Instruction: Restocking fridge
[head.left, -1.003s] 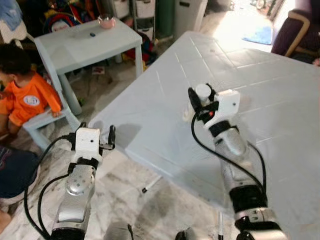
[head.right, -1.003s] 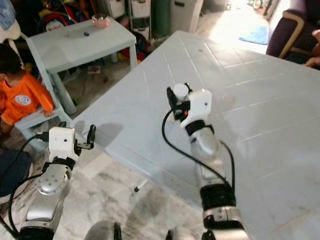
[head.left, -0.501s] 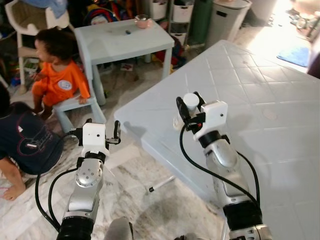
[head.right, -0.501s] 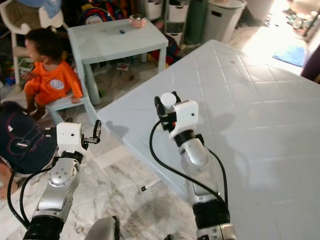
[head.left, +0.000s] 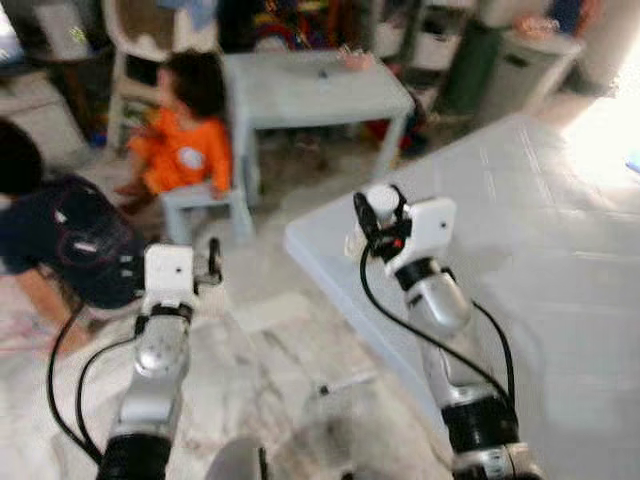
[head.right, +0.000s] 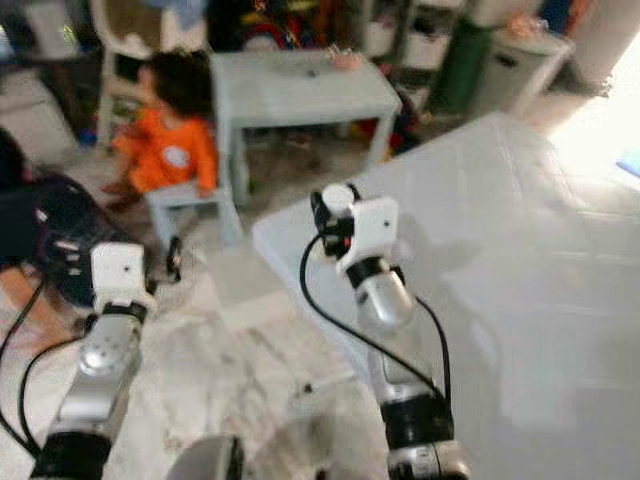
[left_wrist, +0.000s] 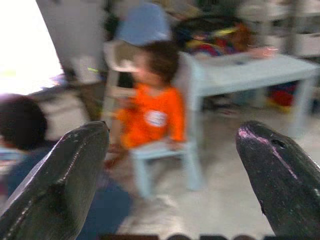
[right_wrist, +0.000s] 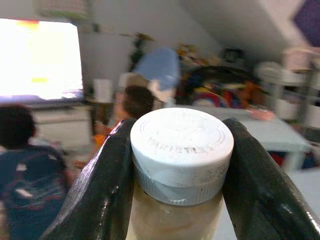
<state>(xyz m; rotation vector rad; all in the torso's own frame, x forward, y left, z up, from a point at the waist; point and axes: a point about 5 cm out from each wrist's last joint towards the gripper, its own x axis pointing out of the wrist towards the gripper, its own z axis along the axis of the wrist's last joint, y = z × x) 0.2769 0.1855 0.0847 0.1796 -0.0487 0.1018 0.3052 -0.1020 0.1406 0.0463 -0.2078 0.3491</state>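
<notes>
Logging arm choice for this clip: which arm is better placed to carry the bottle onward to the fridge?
Right. The right gripper is shut on the white-capped bottle; the left gripper is open, holding nothing.

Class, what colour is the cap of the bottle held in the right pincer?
White; the cap shows best in the right wrist view.

White-capped bottle (right_wrist: 181, 165), seemingly upright.
</notes>
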